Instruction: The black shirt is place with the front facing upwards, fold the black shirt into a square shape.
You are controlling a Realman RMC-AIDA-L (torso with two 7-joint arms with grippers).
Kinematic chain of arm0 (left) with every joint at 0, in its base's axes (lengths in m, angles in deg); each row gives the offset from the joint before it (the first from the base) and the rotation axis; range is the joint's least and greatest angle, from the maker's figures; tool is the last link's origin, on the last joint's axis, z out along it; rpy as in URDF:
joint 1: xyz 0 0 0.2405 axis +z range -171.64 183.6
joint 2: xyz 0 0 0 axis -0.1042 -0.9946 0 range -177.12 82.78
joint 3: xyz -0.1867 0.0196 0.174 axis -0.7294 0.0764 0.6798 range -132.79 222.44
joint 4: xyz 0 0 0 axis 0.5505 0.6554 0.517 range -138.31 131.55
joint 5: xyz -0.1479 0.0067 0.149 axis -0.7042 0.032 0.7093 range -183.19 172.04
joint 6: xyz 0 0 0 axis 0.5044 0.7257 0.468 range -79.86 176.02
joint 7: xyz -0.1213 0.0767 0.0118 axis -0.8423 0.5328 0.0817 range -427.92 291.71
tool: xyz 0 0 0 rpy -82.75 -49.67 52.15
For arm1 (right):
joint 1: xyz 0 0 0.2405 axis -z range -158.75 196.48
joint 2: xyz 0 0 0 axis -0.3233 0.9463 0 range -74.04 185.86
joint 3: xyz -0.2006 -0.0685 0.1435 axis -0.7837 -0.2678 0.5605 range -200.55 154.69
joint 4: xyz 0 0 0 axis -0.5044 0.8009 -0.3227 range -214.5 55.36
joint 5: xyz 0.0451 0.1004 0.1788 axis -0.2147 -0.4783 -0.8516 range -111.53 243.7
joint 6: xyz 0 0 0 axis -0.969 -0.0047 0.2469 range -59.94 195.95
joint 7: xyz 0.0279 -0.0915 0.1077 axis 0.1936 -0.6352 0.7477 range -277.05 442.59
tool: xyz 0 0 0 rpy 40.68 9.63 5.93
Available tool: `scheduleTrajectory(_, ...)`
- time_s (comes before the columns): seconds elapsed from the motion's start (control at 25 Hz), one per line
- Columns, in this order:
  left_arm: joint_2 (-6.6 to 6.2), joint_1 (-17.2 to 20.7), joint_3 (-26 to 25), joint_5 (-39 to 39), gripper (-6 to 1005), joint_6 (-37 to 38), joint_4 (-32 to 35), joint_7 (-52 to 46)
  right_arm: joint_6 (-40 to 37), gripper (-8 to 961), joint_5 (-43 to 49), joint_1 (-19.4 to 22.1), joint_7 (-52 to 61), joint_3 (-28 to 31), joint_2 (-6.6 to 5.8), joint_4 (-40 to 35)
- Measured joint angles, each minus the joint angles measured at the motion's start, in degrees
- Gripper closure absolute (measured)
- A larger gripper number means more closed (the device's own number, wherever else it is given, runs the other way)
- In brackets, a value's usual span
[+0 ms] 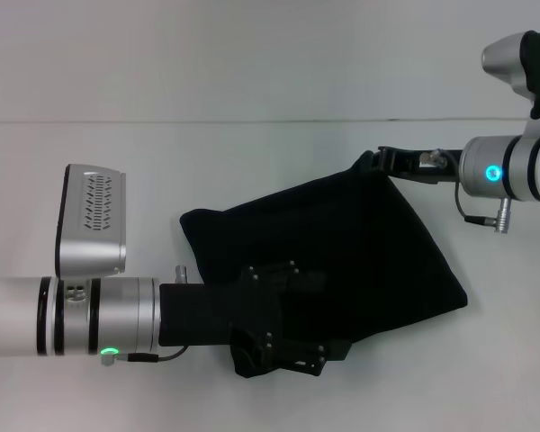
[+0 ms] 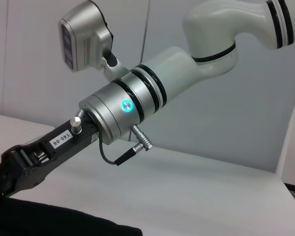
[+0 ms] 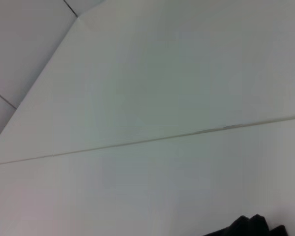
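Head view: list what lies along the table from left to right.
Left arm → left tool over the near edge of the shirt → right tool at the shirt's far right corner → right arm.

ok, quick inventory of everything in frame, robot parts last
shirt: one, black, folded into a rough four-sided shape, lying mid-table; no print shows
table: one, white, under the shirt, with a thin seam line running across behind it
wall: white panels behind the table, seen in the left wrist view
left hand: one, black, on a silver arm, over the shirt's near-left corner
right hand: one, black, on a silver arm, at the shirt's far-right corner
wrist cameras: two, silver-grey, one on each arm
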Motion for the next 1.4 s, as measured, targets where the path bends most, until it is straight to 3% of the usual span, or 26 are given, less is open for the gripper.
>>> scheduleTrajectory(0.36, 0.08, -0.4, -0.2, -0.1, 50, 0.0, 0.0, 0.0, -1.0, 937, 0.2, -0.5, -1.3, -0.3, -0.88, -2.6)
scheduleTrajectory(0.56, 0.18, -0.6, -0.2, -0.2, 50, 0.0, 0.0, 0.0, -0.4, 935, 0.9, -1.6, -0.7, -1.4, -1.86, -0.3)
scheduleTrajectory(1.08, 0.23, -0.6, -0.4, -0.2, 50, 0.0, -0.5, -0.7, 7.0, 931, 0.9, -1.6, -0.7, -4.3, -1.07, 1.8)
scheduleTrajectory(1.24, 0.24, -0.3, -1.9, -0.2, 50, 0.0, -0.5, -1.3, 10.1, 777, 0.5, -0.4, -0.6, -3.1, -1.41, 0.8)
scheduleTrajectory(1.4, 0.13, -0.1, -5.1, -0.2, 50, -0.5, -0.7, -1.7, 8.4, 655, 0.3, 1.2, -0.7, -2.2, -1.98, -2.1)
